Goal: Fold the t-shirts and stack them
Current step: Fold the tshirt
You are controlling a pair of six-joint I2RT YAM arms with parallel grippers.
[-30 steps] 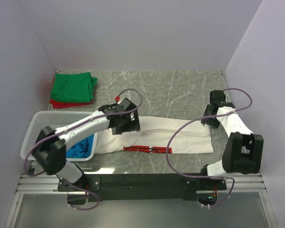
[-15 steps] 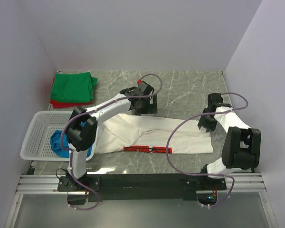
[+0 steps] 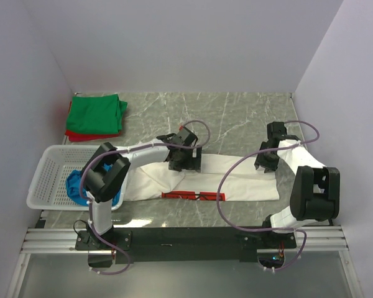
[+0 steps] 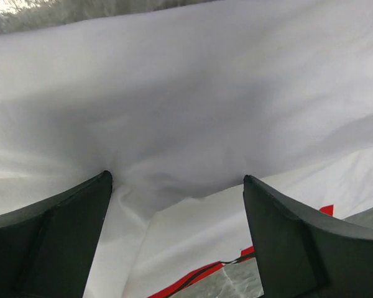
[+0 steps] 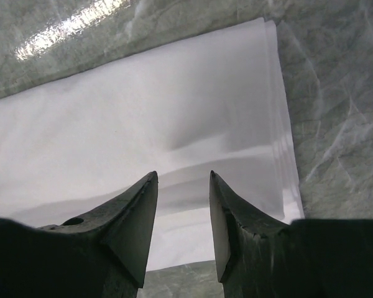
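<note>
The white t-shirt (image 3: 242,177) is laid out flat and folded into a long band across the middle of the bench (image 3: 236,112), its length running left to right. A strip of red print (image 3: 189,195) is seen along its near edge. At its right end the folded layers are stacked with their edges nearly flush, as shown in the right wrist view (image 5: 143,118).

The left hand (image 3: 184,164) is set over the far edge of the band, left of its middle. Its 2 fingers (image 4: 68,217) are spread wide, and a soft raised crease of the white cloth (image 4: 199,105) is seen between them; nothing is clamped. Whether the tips press on the cloth cannot be told.

The right hand (image 3: 265,162) is held over the right end of the same shirt. Its jaws are kept narrow, with a clear gap between them, and only flat cloth is seen through that gap (image 5: 183,177); nothing is held.

The green t-shirt (image 3: 96,113) is folded at the far left corner of the bench, and it is stacked on the red t-shirt (image 3: 73,133), of which only an edge is seen. The blue t-shirt (image 3: 79,186) is bunched in the white basket (image 3: 50,167) at the near left, just beside the white shirt's left end.
</note>
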